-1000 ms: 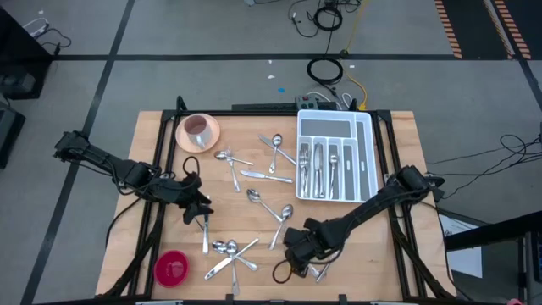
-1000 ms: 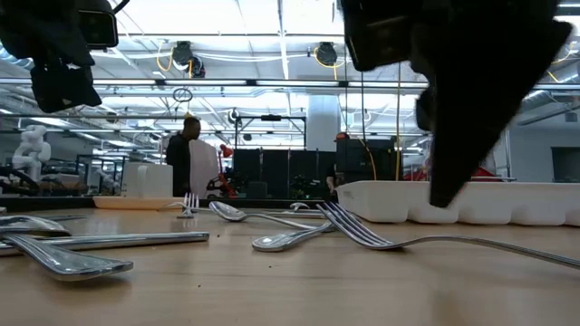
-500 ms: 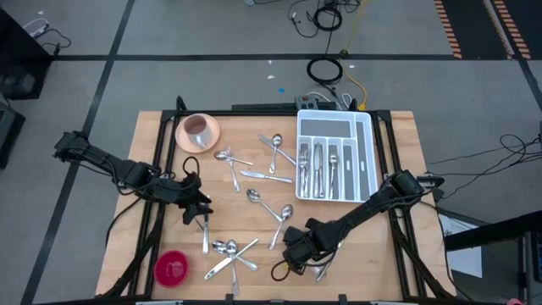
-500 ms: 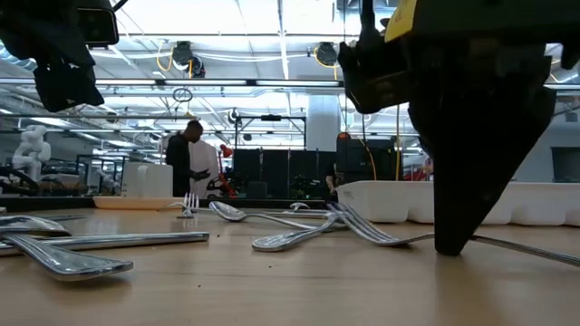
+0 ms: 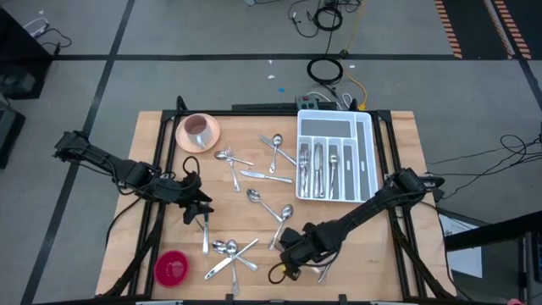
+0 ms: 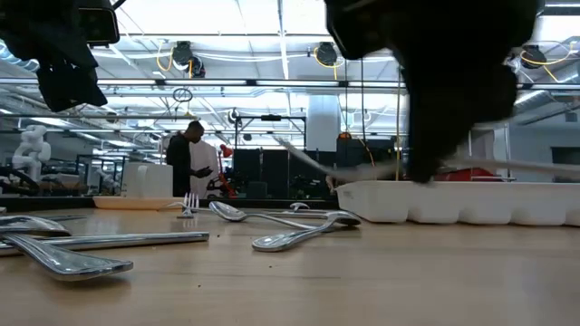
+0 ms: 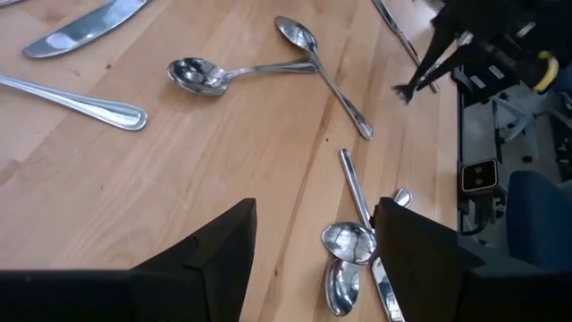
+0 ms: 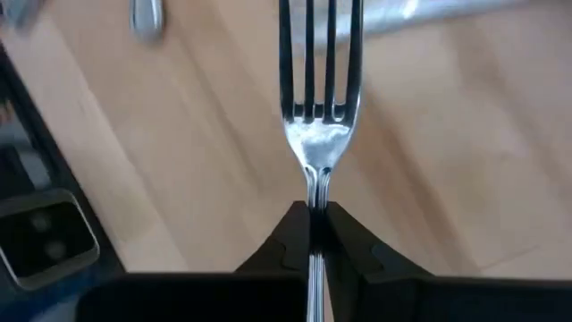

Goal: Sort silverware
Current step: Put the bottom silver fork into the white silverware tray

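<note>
I am gripping a fork [image 8: 318,107] by its neck in the right gripper [image 8: 315,213], fingers pinched fully onto it, near the table's [image 5: 381,254] front edge. I am holding it off the wood, roughly level, probably for carrying to the white tray [image 5: 367,161]. The left gripper [image 7: 308,228] is waiting with fingers partly open and empty, above loose spoons [image 7: 344,246].

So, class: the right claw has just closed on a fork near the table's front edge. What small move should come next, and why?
Probably carry it toward the white tray. The right claw is shut on the fork by its neck, and the low view shows it already clear of the table. The tray's compartments already hold cutlery, so the fork belongs there.
</note>
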